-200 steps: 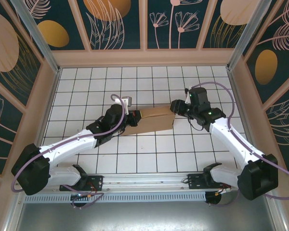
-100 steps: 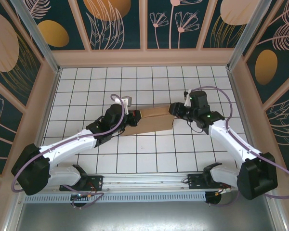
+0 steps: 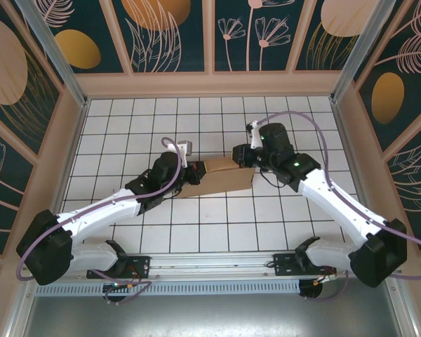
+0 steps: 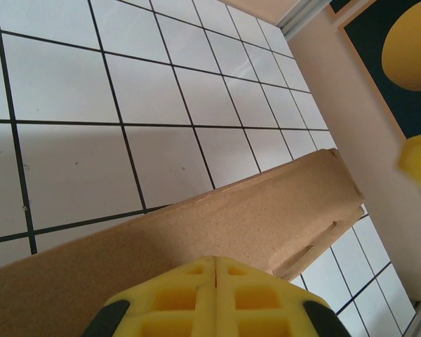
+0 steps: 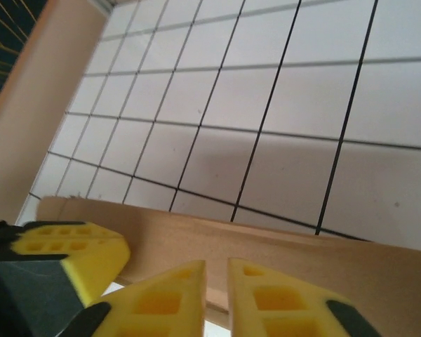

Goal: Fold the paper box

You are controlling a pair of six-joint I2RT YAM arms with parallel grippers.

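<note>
Left wrist, left pincer [image 4: 216, 272] closed, paper box [image 4: 259, 217] just beyond

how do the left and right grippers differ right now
Left gripper pads meet flush; right gripper pads show a thin slit. Left gripper sits at the paper box left end, right gripper at its far right corner. Both have yellow pads.
</note>
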